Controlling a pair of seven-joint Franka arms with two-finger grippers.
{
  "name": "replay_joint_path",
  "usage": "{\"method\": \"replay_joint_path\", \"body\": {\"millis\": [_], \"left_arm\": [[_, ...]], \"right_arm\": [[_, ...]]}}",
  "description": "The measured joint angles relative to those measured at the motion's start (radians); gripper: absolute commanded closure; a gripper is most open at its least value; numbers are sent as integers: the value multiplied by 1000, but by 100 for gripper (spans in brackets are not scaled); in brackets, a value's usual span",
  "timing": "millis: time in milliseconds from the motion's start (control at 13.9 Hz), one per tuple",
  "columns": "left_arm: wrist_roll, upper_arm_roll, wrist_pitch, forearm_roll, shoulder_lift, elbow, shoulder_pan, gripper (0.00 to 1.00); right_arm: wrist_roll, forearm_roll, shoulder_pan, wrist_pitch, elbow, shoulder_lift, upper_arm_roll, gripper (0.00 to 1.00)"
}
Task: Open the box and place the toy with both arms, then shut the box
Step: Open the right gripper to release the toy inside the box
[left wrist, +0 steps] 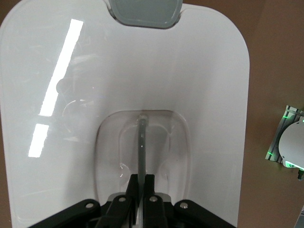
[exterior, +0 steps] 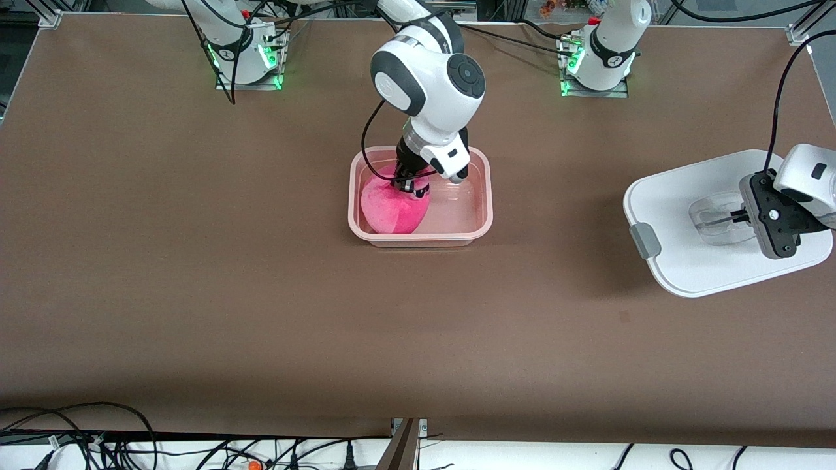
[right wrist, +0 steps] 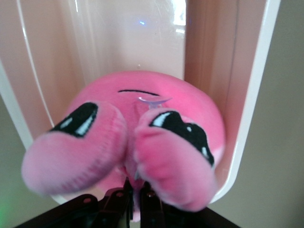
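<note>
Brown table with cabling along its edge

We see a brown table (exterior: pixel 196 274) filling the view, and tangled black cables (exterior: pixel 98 437) on the white strip just past its edge nearest the front camera, with one small orange bead (exterior: pixel 253 465) among them.

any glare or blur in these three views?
Left wrist view: bright streak glare on the white lid. Right wrist view: the toy fills the frame, its near parts soft. Front view: sharp; the lid casts a soft shadow on the table.
</note>
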Motion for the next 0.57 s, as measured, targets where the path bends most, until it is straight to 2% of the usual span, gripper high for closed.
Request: {"method": "replay_joint_path", "body": {"millis": [215, 287, 430, 574], "left_arm": [[0, 0, 0, 0, 0, 0, 0, 100], [0, -1, 0, 0, 0, 0, 0, 100], [0, -1, 0, 0, 0, 0, 0, 100], [0, -1, 0, 0, 0, 0, -1, 100]], "right_arm": [[0, 0, 4, 12, 1, 21, 0, 100], [5, 0, 10, 22, 1, 31, 0, 91], [42, -1, 25, 58, 1, 58, 0, 0], [85, -7, 40, 122, 2, 90, 0, 0]]}}
